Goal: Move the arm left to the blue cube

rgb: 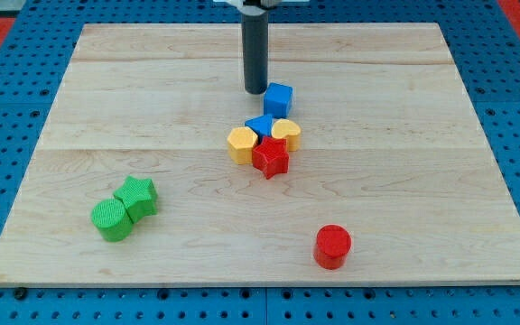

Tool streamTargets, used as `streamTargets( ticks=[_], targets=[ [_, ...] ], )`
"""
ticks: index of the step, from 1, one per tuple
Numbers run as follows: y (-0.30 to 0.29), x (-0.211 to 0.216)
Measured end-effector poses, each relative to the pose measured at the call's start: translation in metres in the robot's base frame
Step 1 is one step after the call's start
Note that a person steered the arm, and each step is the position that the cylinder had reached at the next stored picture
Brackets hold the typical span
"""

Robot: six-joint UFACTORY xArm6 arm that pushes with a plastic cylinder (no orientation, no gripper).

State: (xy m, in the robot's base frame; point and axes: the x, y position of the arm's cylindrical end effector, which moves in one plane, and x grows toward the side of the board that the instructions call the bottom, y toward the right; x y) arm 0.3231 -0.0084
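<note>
The blue cube [279,97] sits on the wooden board [152,99] a little above the middle. My tip [255,90] is the lower end of a dark rod that comes down from the view's top. It stands just to the left of the blue cube, close to its left face. I cannot tell if they touch.
Below the cube is a tight cluster: a blue triangular block [262,125], a yellow heart [286,134], a yellow hexagon [241,143] and a red star [270,157]. A green star [137,197] and green cylinder [111,219] sit at lower left. A red cylinder [332,246] stands at lower right.
</note>
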Motion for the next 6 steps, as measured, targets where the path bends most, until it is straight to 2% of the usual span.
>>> streamTargets(
  ticks=[2,3,4,5,6],
  targets=[
    [0.058,0.035],
    [0.039,0.011],
    [-0.014,0.0],
    [-0.046,0.033],
    [-0.023,0.047]
  ],
)
